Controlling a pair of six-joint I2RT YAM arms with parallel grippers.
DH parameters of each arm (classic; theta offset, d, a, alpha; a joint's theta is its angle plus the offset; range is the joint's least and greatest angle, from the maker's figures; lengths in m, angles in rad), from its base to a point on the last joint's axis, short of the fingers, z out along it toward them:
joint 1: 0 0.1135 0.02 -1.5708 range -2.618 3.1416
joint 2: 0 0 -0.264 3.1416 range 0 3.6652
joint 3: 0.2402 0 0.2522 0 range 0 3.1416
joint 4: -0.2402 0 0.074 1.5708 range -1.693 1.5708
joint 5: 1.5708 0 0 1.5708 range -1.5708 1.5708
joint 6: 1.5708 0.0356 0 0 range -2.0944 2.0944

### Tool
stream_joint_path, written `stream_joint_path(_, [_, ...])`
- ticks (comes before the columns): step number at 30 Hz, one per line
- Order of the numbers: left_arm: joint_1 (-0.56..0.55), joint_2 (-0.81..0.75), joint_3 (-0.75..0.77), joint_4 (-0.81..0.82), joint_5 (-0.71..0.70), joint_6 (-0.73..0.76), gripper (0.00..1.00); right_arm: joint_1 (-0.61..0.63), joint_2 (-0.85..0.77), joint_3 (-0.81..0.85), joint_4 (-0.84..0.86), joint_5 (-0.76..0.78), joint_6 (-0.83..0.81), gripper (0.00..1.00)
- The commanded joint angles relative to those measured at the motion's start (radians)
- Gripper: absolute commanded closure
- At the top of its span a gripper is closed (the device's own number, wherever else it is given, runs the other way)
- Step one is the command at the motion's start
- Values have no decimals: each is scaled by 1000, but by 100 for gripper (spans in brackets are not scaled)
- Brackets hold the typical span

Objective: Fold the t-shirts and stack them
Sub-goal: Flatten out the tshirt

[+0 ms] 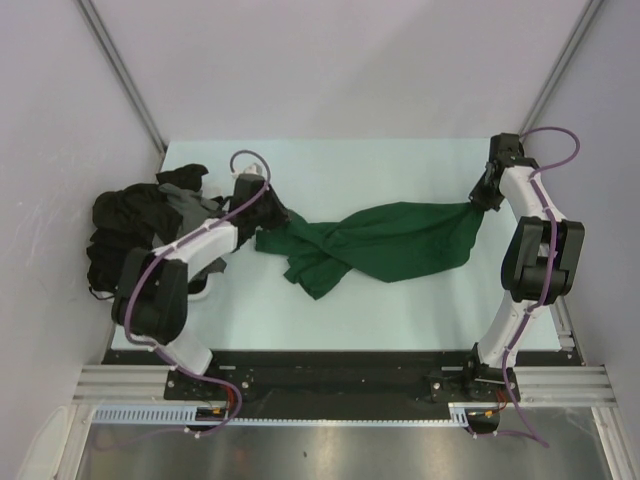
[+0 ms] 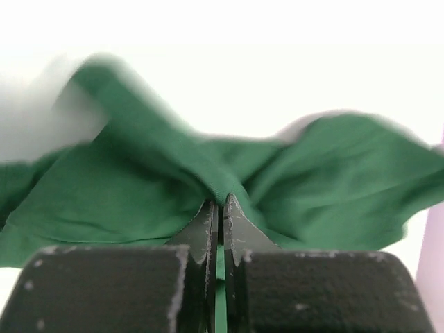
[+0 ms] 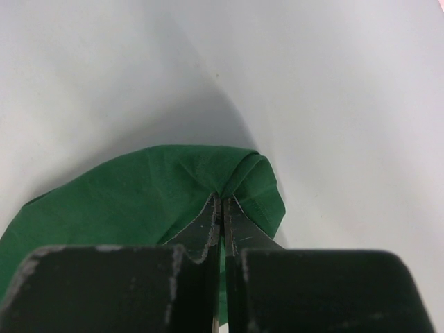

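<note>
A dark green t-shirt (image 1: 380, 243) lies twisted and stretched across the middle of the table (image 1: 330, 170). My left gripper (image 1: 268, 215) is shut on its left end; in the left wrist view the cloth (image 2: 139, 201) bunches into the closed left gripper (image 2: 220, 201). My right gripper (image 1: 482, 198) is shut on the right corner, and the right wrist view shows the green fabric (image 3: 139, 201) pinched at the closed right gripper (image 3: 222, 200). A heap of black and dark grey t-shirts (image 1: 140, 220) sits at the table's left edge, behind my left arm.
Grey walls enclose the table on the left, back and right. The arm bases sit on a black rail (image 1: 330, 375) at the near edge. The right arm (image 1: 535, 250) stands close to the right wall.
</note>
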Motion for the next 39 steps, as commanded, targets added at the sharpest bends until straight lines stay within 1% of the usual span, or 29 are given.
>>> stream_joint_path(1, [4, -198, 218, -176, -145, 20, 100, 5, -2, 55, -24, 1, -1, 100])
stream_joint_path(2, [4, -227, 265, -225, -169, 20, 100, 6, -11, 60, -35, -3, 0, 100])
stream_joint_path(4, [6, -308, 305, -262, -232, 34, 100, 6, -44, 78, -52, -23, 2, 100])
stream_joint_path(5, [4, -327, 359, -312, -253, 48, 100, 6, -61, 89, -67, -40, 0, 100])
stream_joint_path(7, [4, -361, 423, -369, -276, 108, 100, 8, -128, 119, -73, -104, -7, 100])
stream_joint_path(8, [6, -365, 497, -421, -302, 147, 100, 9, -149, 133, -69, -124, -12, 100])
stream_joint_path(9, [7, -370, 535, -444, -313, 166, 100, 9, -173, 170, -66, -168, -20, 100])
stream_joint_path(10, [9, -370, 575, -467, -327, 181, 100, 11, -208, 190, -64, -183, -21, 100])
stream_joint_path(11, [10, -368, 652, -497, -345, 212, 100, 14, -225, 210, -63, -193, -21, 100])
stream_joint_path(14, [10, -355, 771, -534, -367, 253, 100, 15, -262, 288, -75, -230, -12, 100])
stream_joint_path(17, [10, -349, 816, -564, -363, 263, 100, 17, -284, 294, -98, -236, -3, 100])
stream_joint_path(19, [10, -361, 807, -575, -346, 260, 100, 18, -293, 278, -116, -223, -9, 100])
stream_joint_path(22, [9, -413, 748, -587, -330, 243, 100, 21, -319, 239, -165, -212, -17, 100])
stream_joint_path(23, [10, -428, 716, -590, -327, 240, 100, 23, -343, 207, -182, -215, -21, 100])
stream_joint_path(26, [9, -471, 685, -641, -318, 246, 100, 35, -386, 147, -227, -197, -12, 100])
stream_joint_path(28, [9, -490, 662, -681, -284, 240, 100, 41, -419, 66, -280, -190, -9, 100])
stream_joint_path(29, [9, -497, 611, -681, -272, 225, 100, 43, -428, 32, -291, -178, -8, 100])
stream_joint_path(30, [7, -505, 571, -676, -260, 212, 100, 44, -449, -53, -294, -148, -6, 100])
stream_joint_path(31, [7, -519, 527, -649, -237, 200, 100, 38, -457, -90, -296, -140, 0, 100])
stream_joint_path(32, [4, -523, 432, -629, -228, 172, 100, 31, -463, -120, -296, -102, 3, 100])
stream_joint_path(33, [3, -523, 386, -606, -217, 155, 100, 23, -463, -167, -290, -97, 5, 100])
stream_joint_path(34, [0, -513, 302, -565, -200, 123, 100, 3, -457, -180, -265, -95, 6, 100])
stream_joint_path(36, [-13, -488, 234, -514, -182, 97, 100, -20, -437, -192, -227, -111, 6, 100])
stream_joint_path(37, [-17, -471, 189, -465, -178, 73, 100, -41, -396, -184, -186, -117, 11, 100])
stream_joint_path(39, [-34, -399, 177, -422, -175, 62, 100, -57, -333, -161, -144, -132, 14, 100])
